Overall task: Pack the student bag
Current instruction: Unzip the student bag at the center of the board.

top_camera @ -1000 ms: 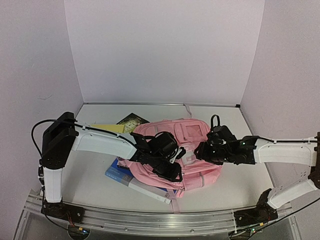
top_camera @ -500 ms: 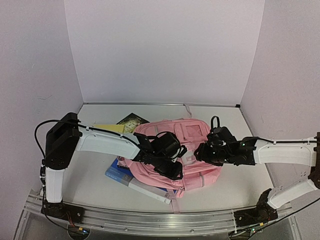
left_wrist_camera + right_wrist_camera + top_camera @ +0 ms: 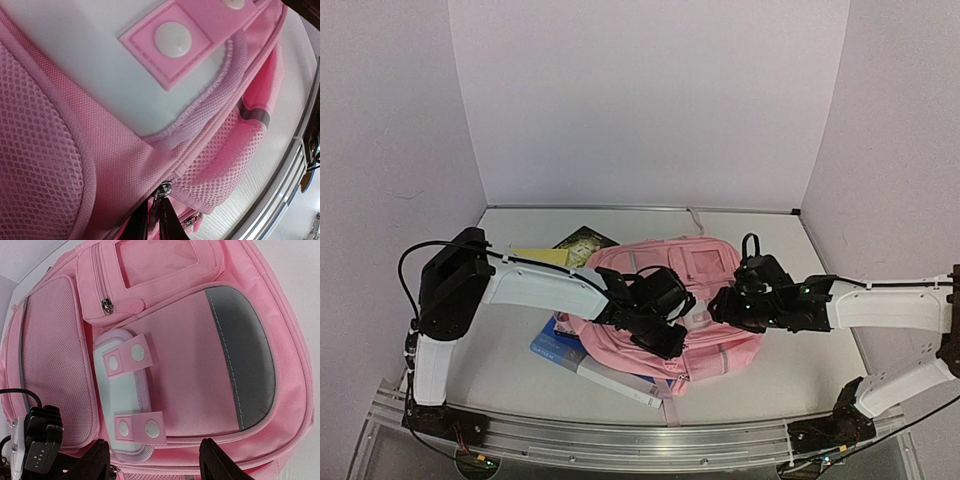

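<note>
Student bag (image 3: pixel 705 265) lies beneath right tool (image 3: pixel 155 444); left tool (image 3: pixel 157 214) pinches its zipper (image 3: pixel 164 189).

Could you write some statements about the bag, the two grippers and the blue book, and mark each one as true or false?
1. The student bag lies on the table with its front pockets facing up. True.
2. The right gripper is shut on a strap. False: its fingers are wide open above the bag's front.
3. The left gripper is closed on a metal zipper pull. True.
4. The blue book lies on top of the bag. False: it lies partly under the bag's near left edge.
</note>
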Tool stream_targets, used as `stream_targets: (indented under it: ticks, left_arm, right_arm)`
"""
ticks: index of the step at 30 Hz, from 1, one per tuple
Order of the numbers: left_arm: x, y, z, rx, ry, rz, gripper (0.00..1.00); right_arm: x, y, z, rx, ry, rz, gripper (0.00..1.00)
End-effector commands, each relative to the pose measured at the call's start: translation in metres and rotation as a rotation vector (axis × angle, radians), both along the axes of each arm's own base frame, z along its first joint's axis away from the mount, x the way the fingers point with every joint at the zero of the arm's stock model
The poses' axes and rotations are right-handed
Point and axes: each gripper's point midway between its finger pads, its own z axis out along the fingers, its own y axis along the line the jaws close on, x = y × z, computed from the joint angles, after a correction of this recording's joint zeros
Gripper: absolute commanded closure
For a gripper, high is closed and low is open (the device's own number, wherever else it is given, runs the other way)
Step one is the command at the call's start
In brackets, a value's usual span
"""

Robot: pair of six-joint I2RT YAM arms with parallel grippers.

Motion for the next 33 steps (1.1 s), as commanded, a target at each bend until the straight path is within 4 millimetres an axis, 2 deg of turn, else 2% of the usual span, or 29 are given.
stream_targets:
  ticks: [1, 6, 11, 20, 23, 29, 33]
  left_arm:
    - [0.017, 0.013, -0.014, 0.082, -0.054, 0.051, 0.99]
    - [0.021, 0.019, -0.004, 0.079, -0.081, 0.077, 1.00]
    - [0.022, 0.023, 0.013, 0.056, -0.103, 0.093, 1.00]
    - [0.021, 0.025, 0.020, 0.040, -0.108, 0.094, 1.00]
    - [0.021, 0.025, 0.023, 0.031, -0.111, 0.095, 1.00]
    - [0.022, 0.025, 0.024, 0.026, -0.115, 0.095, 1.00]
    - [0.021, 0.024, 0.025, 0.019, -0.113, 0.095, 1.00]
  right_arm:
    - [0.004, -0.003, 0.007, 0.022, -0.028, -0.022, 0.40]
    - [0.006, -0.020, 0.005, -0.029, -0.049, -0.087, 0.40]
    - [0.006, -0.053, -0.002, -0.126, -0.031, -0.198, 0.37]
    - [0.004, -0.102, -0.012, -0.093, 0.014, -0.318, 0.33]
    - [0.000, -0.105, -0.021, -0.085, 0.047, -0.316, 0.37]
    - [-0.003, -0.098, -0.026, -0.026, 0.062, -0.301, 0.53]
    - [-0.001, -0.094, -0.031, -0.010, 0.062, -0.294, 0.57]
